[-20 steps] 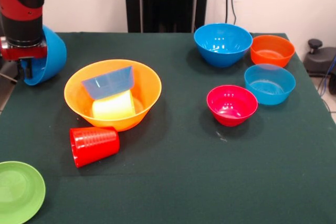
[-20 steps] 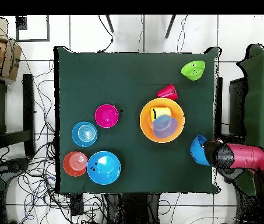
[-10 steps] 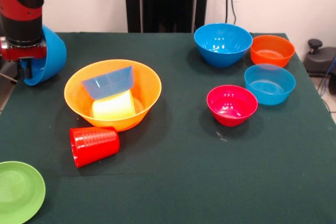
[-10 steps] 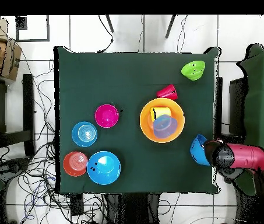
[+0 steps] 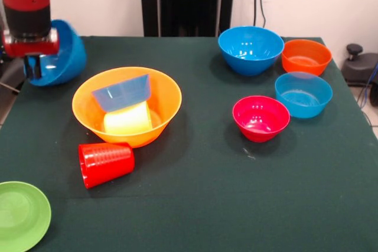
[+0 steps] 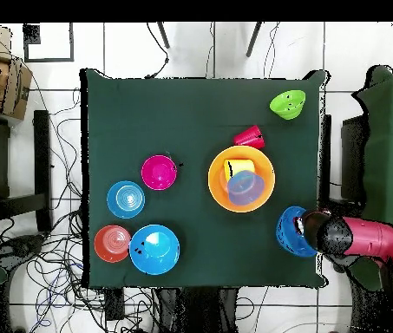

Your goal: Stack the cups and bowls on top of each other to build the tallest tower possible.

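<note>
I see the gripper at upper left pinching a tilted deep blue bowl by its rim, above the table, beside the big yellow-orange bowl.

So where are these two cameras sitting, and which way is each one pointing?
Front view: across the table from the robot, facing it; the red and black arm comes down at the picture's top left, gripper at a deep blue bowl.
Overhead view: above the table, looking straight down, robot's side at the bottom; the arm enters from the right.
Both show the big yellow-orange bowl, red cup and green bowl.
</note>
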`<state>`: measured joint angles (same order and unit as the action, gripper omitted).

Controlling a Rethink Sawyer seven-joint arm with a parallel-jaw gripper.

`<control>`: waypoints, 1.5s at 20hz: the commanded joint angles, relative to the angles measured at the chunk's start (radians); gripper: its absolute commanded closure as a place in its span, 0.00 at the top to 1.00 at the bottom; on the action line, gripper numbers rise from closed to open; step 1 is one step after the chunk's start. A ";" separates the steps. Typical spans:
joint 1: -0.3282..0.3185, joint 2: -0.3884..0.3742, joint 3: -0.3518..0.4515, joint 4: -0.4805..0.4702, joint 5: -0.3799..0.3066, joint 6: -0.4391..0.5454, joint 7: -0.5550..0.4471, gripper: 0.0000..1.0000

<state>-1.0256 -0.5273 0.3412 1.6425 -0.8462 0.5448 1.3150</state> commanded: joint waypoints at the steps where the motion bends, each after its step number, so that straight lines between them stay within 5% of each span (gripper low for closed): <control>1: 0.038 -0.293 0.046 0.245 0.195 0.086 0.112 0.00; 5: 0.060 -0.319 0.020 0.252 0.201 0.087 0.052 0.00; 20: 0.093 -0.232 -0.055 0.232 0.179 -0.025 0.129 0.00; 26: 0.181 -0.027 -0.200 0.138 0.048 -0.253 0.256 0.00; 30: 0.229 0.047 -0.280 0.099 0.038 -0.361 0.289 0.00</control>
<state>-0.8783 -0.6505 0.1524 1.8068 -0.7209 0.3518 1.3745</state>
